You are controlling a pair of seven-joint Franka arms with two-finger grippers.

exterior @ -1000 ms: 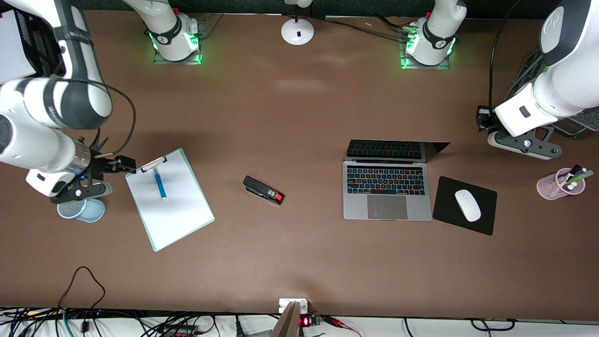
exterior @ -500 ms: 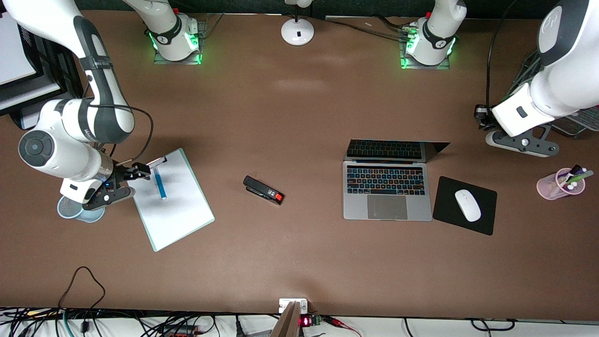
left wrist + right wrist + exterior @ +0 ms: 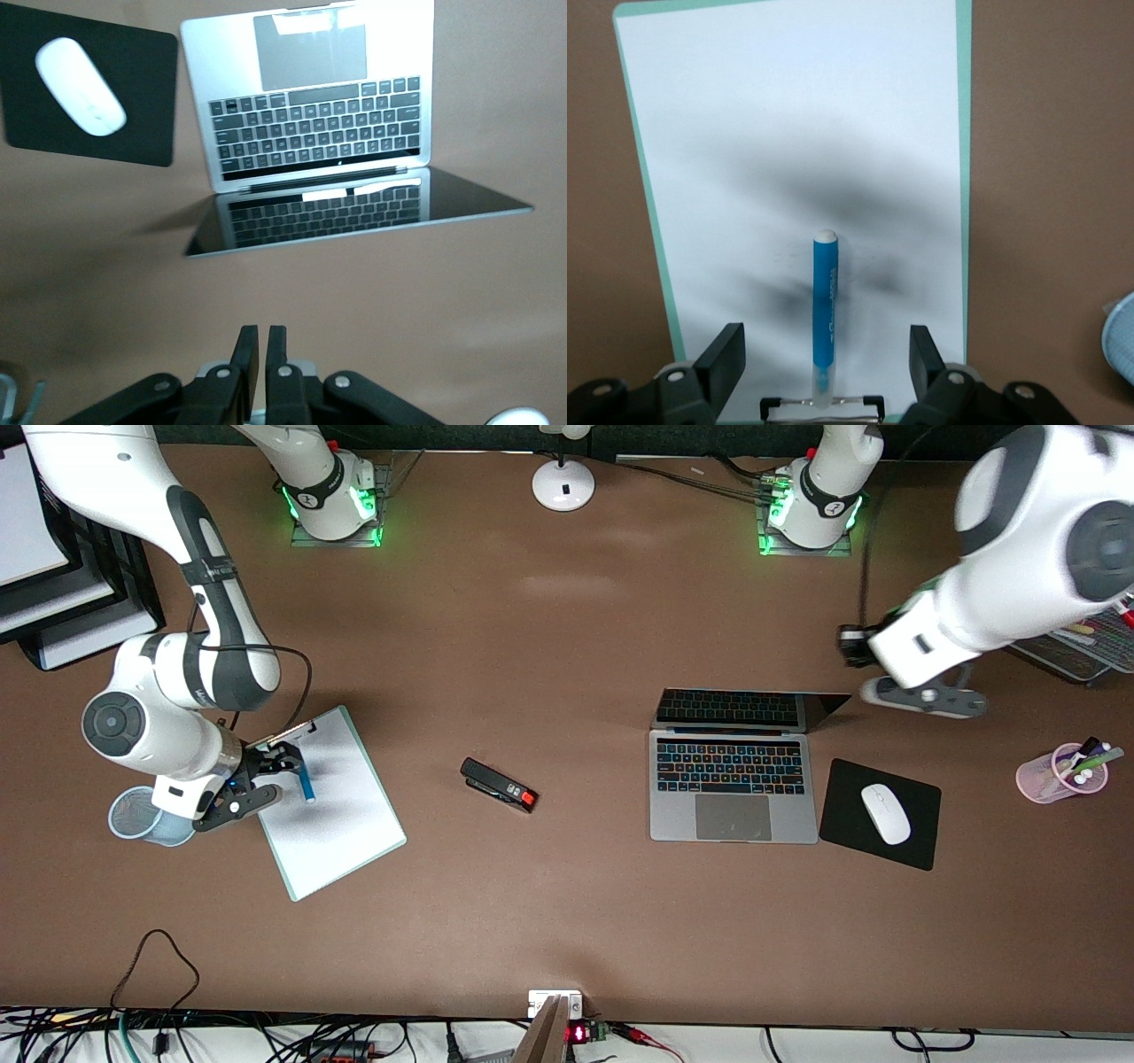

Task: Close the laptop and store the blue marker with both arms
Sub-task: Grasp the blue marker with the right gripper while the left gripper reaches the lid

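Observation:
The laptop (image 3: 733, 788) lies open on the table, its screen tilted back; it also shows in the left wrist view (image 3: 310, 133). The blue marker (image 3: 305, 784) lies on a clipboard's white paper, its white end away from the clip. My right gripper (image 3: 279, 766) is open just over the marker's clip end; in the right wrist view the marker (image 3: 824, 301) lies between the spread fingers (image 3: 728, 356), untouched. My left gripper (image 3: 921, 698) is shut and empty, in the air beside the laptop's lid corner toward the left arm's end; it shows in its wrist view (image 3: 264, 341).
The clipboard (image 3: 332, 833) has a light-blue mesh cup (image 3: 133, 819) beside it. A black stapler (image 3: 499, 785) lies mid-table. A white mouse (image 3: 885, 813) sits on a black mouse pad (image 3: 917, 850). A pink cup of pens (image 3: 1059, 772) and trays (image 3: 53, 615) stand at the table's ends.
My right gripper has moved down over the marker. My left arm has swung from the table's end toward the laptop's lid.

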